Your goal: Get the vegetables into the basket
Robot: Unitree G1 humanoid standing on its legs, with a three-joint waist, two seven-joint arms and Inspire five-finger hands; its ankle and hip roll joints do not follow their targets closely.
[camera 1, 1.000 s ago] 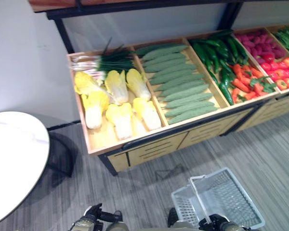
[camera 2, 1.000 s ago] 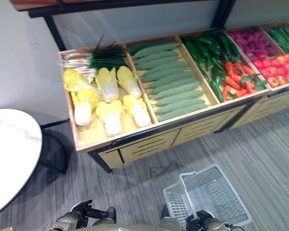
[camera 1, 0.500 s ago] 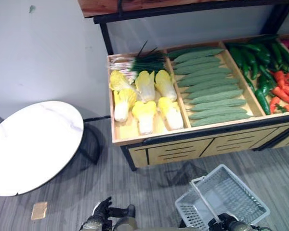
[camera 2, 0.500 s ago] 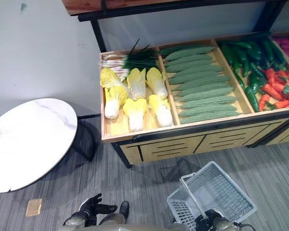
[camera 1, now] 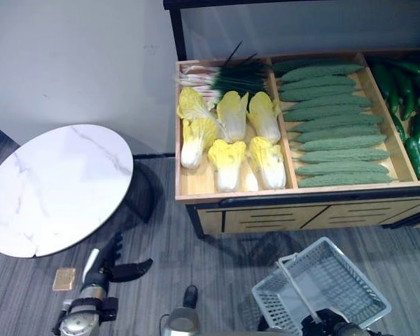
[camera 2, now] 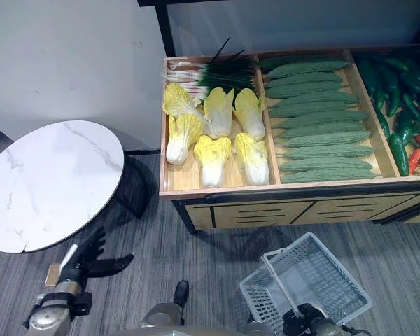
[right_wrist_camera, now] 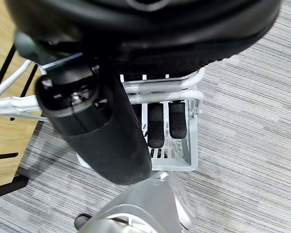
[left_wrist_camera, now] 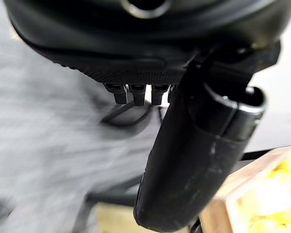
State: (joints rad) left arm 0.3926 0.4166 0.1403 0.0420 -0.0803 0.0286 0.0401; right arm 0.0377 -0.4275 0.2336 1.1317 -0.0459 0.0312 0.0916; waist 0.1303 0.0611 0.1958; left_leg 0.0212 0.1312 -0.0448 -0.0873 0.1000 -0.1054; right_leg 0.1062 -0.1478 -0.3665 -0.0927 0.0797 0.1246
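Right robot hand [right_wrist_camera: 155, 121] curls round the basket [camera 1: 336, 280] handle; left robot hand [camera 1: 115, 262] spread near round table [camera 1: 49, 189].

The left arm comes in from the lower left with its wrist raised, and the left robot hand [camera 1: 116, 264] is held out in front of it above the floor. Its fingers [camera 2: 92, 245] are straight and spread, the thumb [camera 1: 134, 269] standing out to the side; it holds nothing. The right robot hand [right_wrist_camera: 136, 121] sits low at the lower right, fingers curled round the handle [right_wrist_camera: 160, 94] of the basket [camera 1: 322, 290], thumb lying across in front.
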